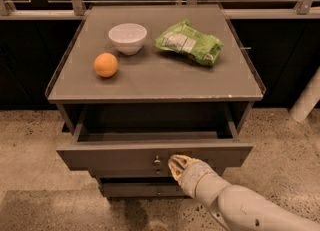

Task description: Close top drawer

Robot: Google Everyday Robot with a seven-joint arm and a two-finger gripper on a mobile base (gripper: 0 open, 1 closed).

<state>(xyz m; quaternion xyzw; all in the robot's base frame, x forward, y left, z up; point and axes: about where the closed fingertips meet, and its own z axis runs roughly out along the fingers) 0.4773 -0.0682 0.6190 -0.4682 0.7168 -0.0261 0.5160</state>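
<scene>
The top drawer (115,156) is a wide shallow grey drawer with a small round metal knob (157,161) at the centre of its front. It stands partly pulled out of the grey cabinet (155,82). My gripper (176,165) is at the drawer front, just right of the knob and touching the front panel. My pale arm (240,205) comes in from the lower right. A lower drawer front (135,190) shows beneath it, mostly hidden.
On the cabinet top lie an orange (106,65), a white bowl (128,38) and a green snack bag (190,42). A railing and dark panels run behind the cabinet. Speckled floor (30,140) lies on both sides. A white post (306,97) leans at the right.
</scene>
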